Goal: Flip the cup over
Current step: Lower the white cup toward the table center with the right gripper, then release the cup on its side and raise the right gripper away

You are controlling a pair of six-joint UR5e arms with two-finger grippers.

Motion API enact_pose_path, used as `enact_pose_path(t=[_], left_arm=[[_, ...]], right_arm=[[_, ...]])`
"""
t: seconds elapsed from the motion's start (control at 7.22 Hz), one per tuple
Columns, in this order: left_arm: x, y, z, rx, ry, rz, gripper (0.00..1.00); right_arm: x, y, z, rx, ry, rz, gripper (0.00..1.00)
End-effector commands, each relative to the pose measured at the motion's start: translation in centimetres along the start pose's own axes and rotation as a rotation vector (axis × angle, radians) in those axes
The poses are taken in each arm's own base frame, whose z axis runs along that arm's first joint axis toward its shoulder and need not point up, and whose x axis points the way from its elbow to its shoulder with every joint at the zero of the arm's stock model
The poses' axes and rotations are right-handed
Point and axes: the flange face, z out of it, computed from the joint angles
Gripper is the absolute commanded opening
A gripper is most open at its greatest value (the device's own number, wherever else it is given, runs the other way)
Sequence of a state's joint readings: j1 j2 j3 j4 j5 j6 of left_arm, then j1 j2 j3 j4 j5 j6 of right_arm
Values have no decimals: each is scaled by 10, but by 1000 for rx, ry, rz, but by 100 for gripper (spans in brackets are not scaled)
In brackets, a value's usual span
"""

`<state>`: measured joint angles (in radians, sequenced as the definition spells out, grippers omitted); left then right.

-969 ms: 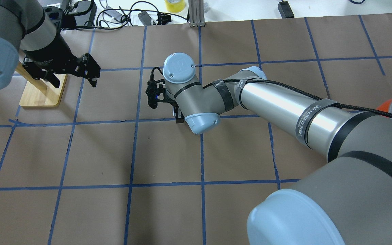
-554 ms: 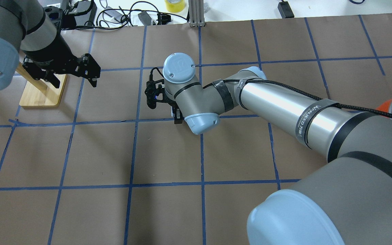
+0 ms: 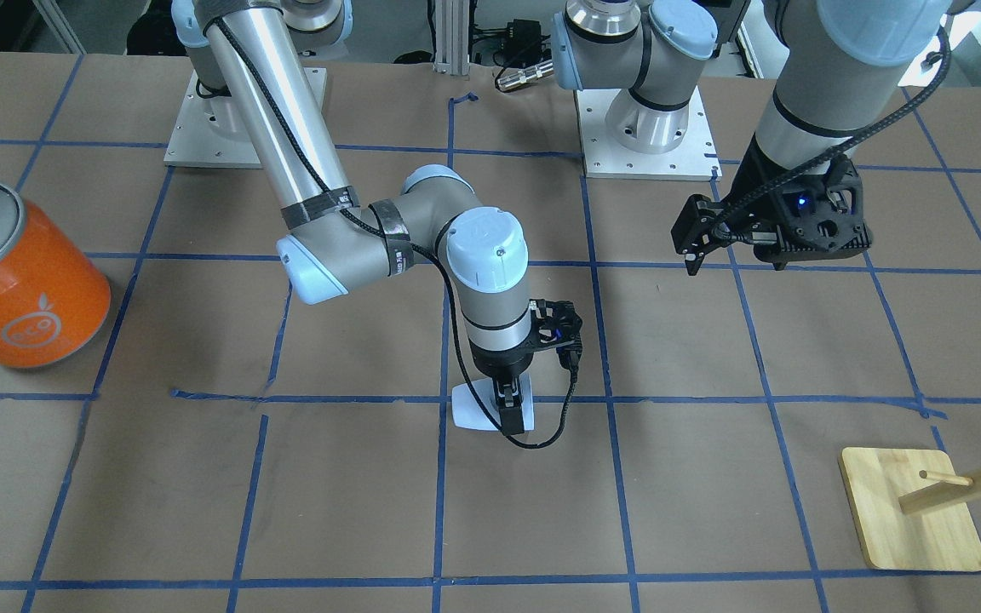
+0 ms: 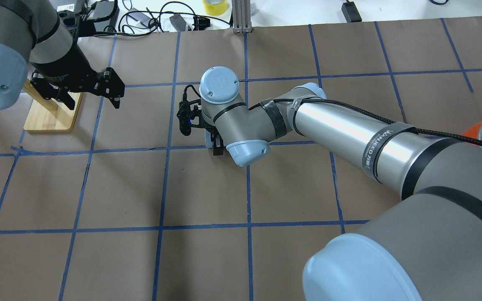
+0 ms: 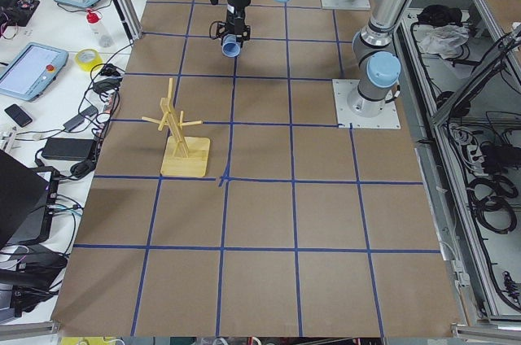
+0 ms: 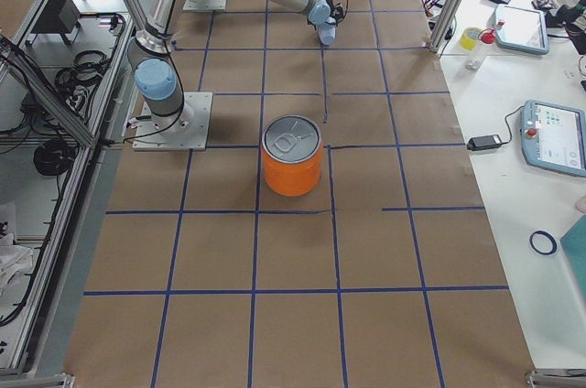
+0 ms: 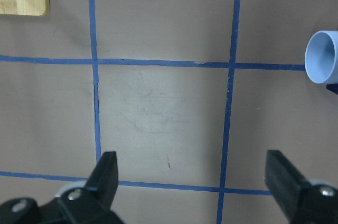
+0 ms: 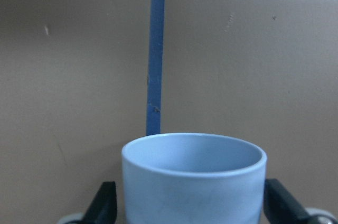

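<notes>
The pale blue-white cup [image 3: 473,409] is on its side on the brown table, near a blue tape crossing. My right gripper [image 3: 509,415] points straight down and is opening to let it go. In the right wrist view the cup [image 8: 194,182] sits between the two fingers [image 8: 103,205], rim and blue-grey inside showing. In the overhead view the right wrist hides most of the cup and both grippers show. The cup's mouth [image 7: 323,56] shows at the right edge of the left wrist view. My left gripper [image 4: 92,99] hovers open and empty, well apart from the cup.
A large orange can [image 3: 22,281] with a silver top stands on the table on my right side. A wooden peg stand [image 3: 912,511] stands on my left side, close beside the left gripper [image 3: 737,255]. Cables and tools lie past the table's far edge [image 4: 174,19].
My right wrist has shifted slightly to the view's left and towards the near edge, carrying the gripper and cup with it. The left arm has barely moved.
</notes>
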<state>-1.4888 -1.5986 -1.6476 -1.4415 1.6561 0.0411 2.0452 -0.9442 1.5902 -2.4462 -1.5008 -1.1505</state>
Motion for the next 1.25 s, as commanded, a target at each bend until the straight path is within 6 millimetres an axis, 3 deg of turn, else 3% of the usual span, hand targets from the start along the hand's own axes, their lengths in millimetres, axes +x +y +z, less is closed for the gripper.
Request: enact_pose_path(t=[0.0,0.14,0.28,0.55,0.69,0.83,1.11], left_arm=[[0,0,2,-6,7,8,100],[-1,-1,3,-3,10,9,100],[-9,-3,4,-7,16,-9,100],[-12,-6,7,-4,26,-15,100],[-5,-9,18,-21,96,-16,100],[5,-25,48,-23,177,-25,100],[32,-46,111,28,363,-25,100]], right_arm=[[7,1,-13,12,19,3,99],[16,11,-44,9,21,24,98],[26,32,-80,20,-4,72,97],[51,109,-171,46,-7,221,100],[56,144,-201,31,-13,297,100],[53,174,-230,16,-27,356,100],[41,210,-292,7,11,516,100]])
